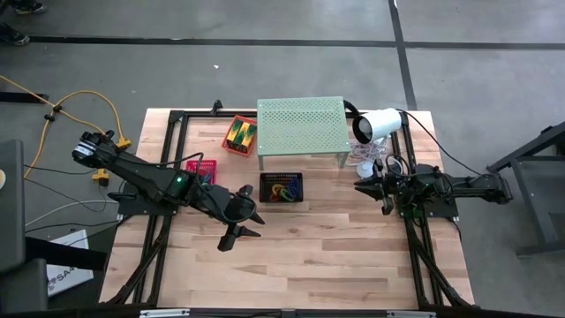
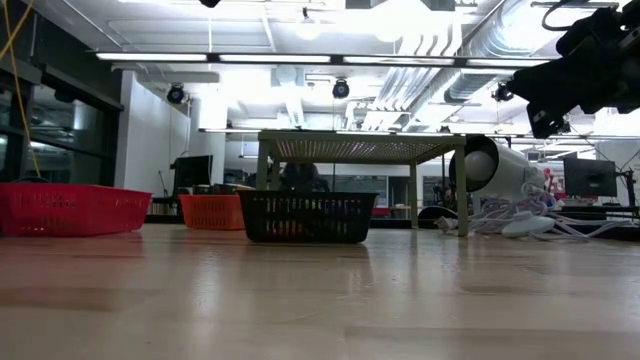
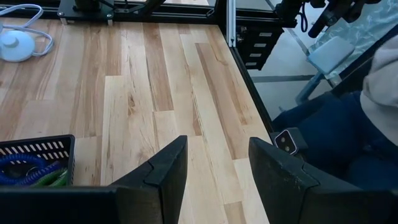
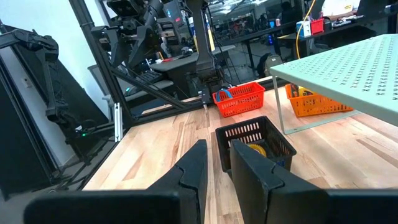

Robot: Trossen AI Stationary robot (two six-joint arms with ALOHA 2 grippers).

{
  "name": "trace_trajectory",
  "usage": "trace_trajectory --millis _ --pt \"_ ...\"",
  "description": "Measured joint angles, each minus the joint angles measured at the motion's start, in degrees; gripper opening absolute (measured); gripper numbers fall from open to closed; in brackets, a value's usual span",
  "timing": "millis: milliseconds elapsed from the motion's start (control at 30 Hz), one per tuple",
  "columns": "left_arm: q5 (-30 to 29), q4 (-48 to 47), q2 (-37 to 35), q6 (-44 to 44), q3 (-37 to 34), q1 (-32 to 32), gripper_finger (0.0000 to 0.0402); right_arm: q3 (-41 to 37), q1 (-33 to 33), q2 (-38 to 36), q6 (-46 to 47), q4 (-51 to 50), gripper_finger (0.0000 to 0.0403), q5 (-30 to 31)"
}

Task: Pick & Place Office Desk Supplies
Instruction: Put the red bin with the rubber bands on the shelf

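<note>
From above, the left pincer (image 1: 250, 223) hangs over bare wood, just in front of the black basket (image 1: 282, 188). Its fingers are spread and hold nothing. The right pincer (image 1: 369, 187) waits near the right edge of the surface (image 1: 335, 256), by the white lamp (image 1: 378, 124). Bright loops (image 1: 280, 190) lie in the black basket. Yellow-and-green wedges (image 1: 240, 135) sit in the orange basket (image 1: 239, 137), beside the green shelf (image 1: 301, 126). A red basket (image 1: 201, 168) stands at the left arm's side.

From low down, the three baskets stand in a row: red (image 2: 72, 209), orange (image 2: 212, 211), black (image 2: 307, 216). The shelf (image 2: 360, 148) stands behind them.

From the left wrist, the spread fingers (image 3: 168, 171) have only wood between them. A corner of the black basket (image 3: 37, 149) shows with blue and green loops (image 3: 28, 174) inside.

From the right wrist, that pincer's fingers (image 4: 193, 168) stand a little apart, with nothing between them. The black basket (image 4: 255, 142) lies ahead, something yellow (image 4: 252, 149) in it.

It looks like a pause between picks, since both pincers are empty. The next move likely calls for the left pincer to go over a basket, drop onto one small thing and pinch it.
</note>
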Motion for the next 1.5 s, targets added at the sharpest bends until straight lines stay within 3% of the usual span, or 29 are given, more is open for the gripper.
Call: trace_trajectory --millis 600,1100,1367,1500 --pt "0.00 -0.02 0.00 0.00 0.00 -0.01 0.0166 0.00 0.00 -0.02 0.00 0.00 0.0058 0.00" --pt "-9.34 -0.03 0.04 0.36 0.00 0.16 0.0166 0.01 -0.01 0.00 0.00 0.00 0.0058 0.02" --pt "-9.45 -0.91 0.04 -0.11 0.00 0.16 0.0166 0.01 0.00 -0.01 0.00 0.00 0.0058 0.02" --pt "-9.41 -6.73 -0.77 -3.32 -0.02 0.73 0.0166 0.00 0.00 0.00 0.00 0.00 0.0058 0.01"
